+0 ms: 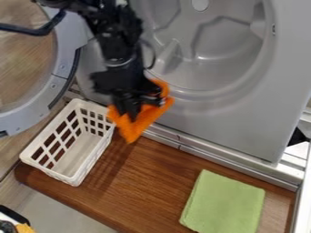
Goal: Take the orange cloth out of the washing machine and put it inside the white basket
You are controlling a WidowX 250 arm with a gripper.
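With extraction apparently complete, the pincer (pixel 137 109) grips the orange cloth (pixel 132 128) beside the white basket (pixel 72 178); the next move requires centring above it, lowering and release.

the bright orange, thin fabric cloth (pixel 135 126) is out of the drum (pixel 224 68), crumpled and gripped in the black fingers (pixel 126 107), with folds poking out on both sides and one pointed corner hanging down. it dangles just beside the basket's upper right corner; i can't tell whether the two touch. the white, rectangular plastic basket (pixel 92 164) stands upright on the brown wooden counter (pixel 152 182), open at the top, with lattice sides and a pale floor. behind them is the grey metal washing machine (pixel 261 123), its round, clear-windowed door (pixel 65 50) swung open to the left.
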